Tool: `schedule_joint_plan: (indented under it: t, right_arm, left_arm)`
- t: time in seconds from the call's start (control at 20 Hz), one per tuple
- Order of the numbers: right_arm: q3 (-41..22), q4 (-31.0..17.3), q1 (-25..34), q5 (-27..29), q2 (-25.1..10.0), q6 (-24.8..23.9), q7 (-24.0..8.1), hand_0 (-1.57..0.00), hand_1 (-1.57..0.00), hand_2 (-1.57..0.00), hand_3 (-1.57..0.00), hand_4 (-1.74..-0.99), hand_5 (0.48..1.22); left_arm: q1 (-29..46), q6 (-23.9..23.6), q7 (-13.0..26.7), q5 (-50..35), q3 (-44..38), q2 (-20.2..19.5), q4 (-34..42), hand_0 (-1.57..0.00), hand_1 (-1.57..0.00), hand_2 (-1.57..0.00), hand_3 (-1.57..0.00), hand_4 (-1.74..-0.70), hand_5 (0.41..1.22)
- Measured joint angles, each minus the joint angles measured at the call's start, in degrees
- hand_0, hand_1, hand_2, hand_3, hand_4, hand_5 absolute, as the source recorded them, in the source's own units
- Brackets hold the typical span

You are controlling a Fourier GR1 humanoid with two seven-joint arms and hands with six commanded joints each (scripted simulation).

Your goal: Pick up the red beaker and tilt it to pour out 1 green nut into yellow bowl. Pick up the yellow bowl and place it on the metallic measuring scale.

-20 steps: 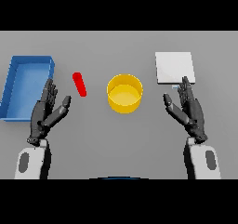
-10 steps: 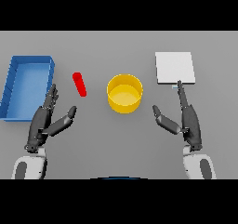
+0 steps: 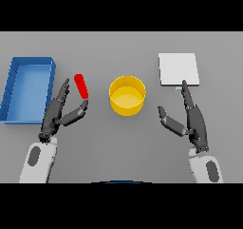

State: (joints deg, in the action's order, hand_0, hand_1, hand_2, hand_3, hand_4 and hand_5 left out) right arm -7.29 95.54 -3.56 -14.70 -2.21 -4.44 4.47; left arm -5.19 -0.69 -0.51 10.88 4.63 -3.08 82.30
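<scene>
Grey worktop: one red beaker standing slim left of one yellow bowl, one blue tray, one scale. Left robot hand and right robot hand both released, grasping nothing.

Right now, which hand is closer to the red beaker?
Left. The left hand sits just below the red beaker, fingers almost reaching it. The right hand is far across, beyond the yellow bowl.

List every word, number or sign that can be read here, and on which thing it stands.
None: no text shows on the red beaker, the yellow bowl, the scale or the blue tray.
</scene>
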Motion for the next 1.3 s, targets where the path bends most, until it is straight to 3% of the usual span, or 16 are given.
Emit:
schedule_joint_plan:
  t: [0.35,0.9,1.05,1.15,1.2,1.3]
  right_arm:
    - [-0.1,0.9,-1.3,-0.3,-0.4,0.1,0.4,0.00,0.00,0.00,0.00,-1.266,0.635]
    - [0.8,0.1,-0.2,0.7,-0.4,0.0,-0.5,0.00,0.00,0.00,0.00,-1.268,0.639]
    - [1.0,-0.1,0.6,0.5,-0.6,-0.1,-1.4,0.00,0.00,0.00,0.00,-1.264,0.640]
    - [0.6,0.1,-0.7,0.1,-0.5,-0.1,-0.3,0.00,0.00,0.00,0.00,-1.261,0.641]
    - [0.6,0.3,-1.2,0.1,-0.9,0.1,0.1,0.00,0.00,0.00,0.00,-1.259,0.642]
    - [0.7,0.8,-1.0,0.3,-0.7,0.0,-0.7,0.00,0.00,0.00,0.00,-1.258,0.644]
  left_arm:
    - [-9.4,-0.1,-2.8,-0.7,-2.7,0.2,-11.3,0.00,0.00,0.00,0.00,-1.28,0.682]
    - [-19.1,-1.3,-3.6,-0.1,-5.0,0.2,-22.7,0.00,0.00,0.00,0.00,-1.30,0.686]
    - [-20.6,-1.3,-6.3,-0.7,-5.6,1.5,-25.8,0.00,0.00,0.00,0.00,-1.33,0.695]
    - [-21.5,-1.2,-7.5,-1.0,-6.3,1.4,-27.7,0.00,0.00,0.00,0.00,-1.35,0.704]
    - [-21.7,-1.2,-8.5,-1.6,-7.0,1.4,-28.1,0.00,-0.03,-0.07,-0.03,-1.38,0.724]
    - [-22.5,-2.2,-9.5,-2.7,-8.2,2.5,-29.5,-0.29,-0.33,-0.36,-0.29,-1.45,0.783]
